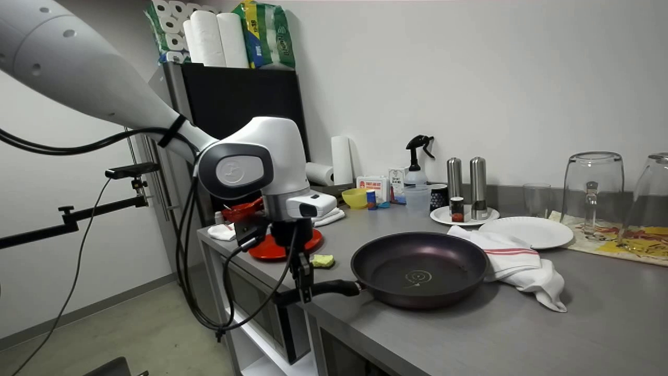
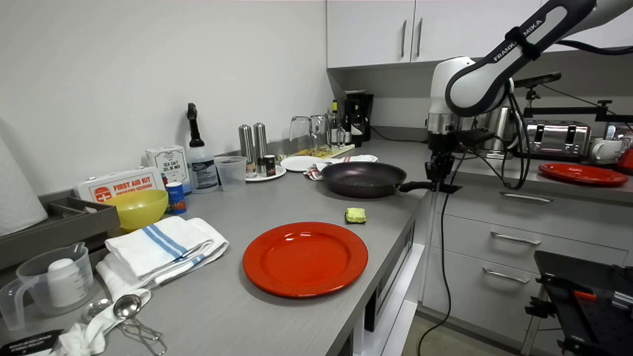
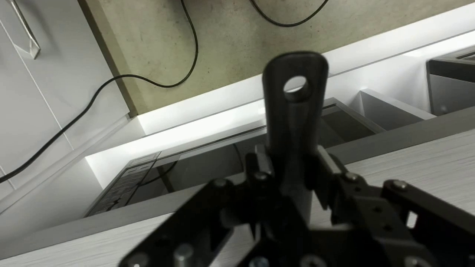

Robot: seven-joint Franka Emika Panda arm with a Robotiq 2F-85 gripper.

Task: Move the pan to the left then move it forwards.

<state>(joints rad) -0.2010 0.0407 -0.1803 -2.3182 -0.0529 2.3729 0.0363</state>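
The pan, large and dark with a glossy inside, sits on the grey counter in both exterior views [image 1: 420, 269] [image 2: 363, 180]. Its long black handle points out over the counter's front edge. My gripper [image 1: 302, 292] points down at the handle, and it also shows there in an exterior view [image 2: 437, 183]. In the wrist view the two fingers of the gripper [image 3: 294, 163] press on both sides of the handle [image 3: 293, 128], so it is shut on the handle. The handle's end with its hole sticks out past the fingers. The pan's bowl is out of the wrist view.
A yellow sponge [image 2: 355, 215] and a red plate [image 2: 305, 259] lie on the counter beside the pan. A white towel with red stripes [image 1: 514, 261] touches or nearly touches the pan's far side. A white plate [image 1: 527, 232] and steel mills [image 1: 477, 183] stand behind.
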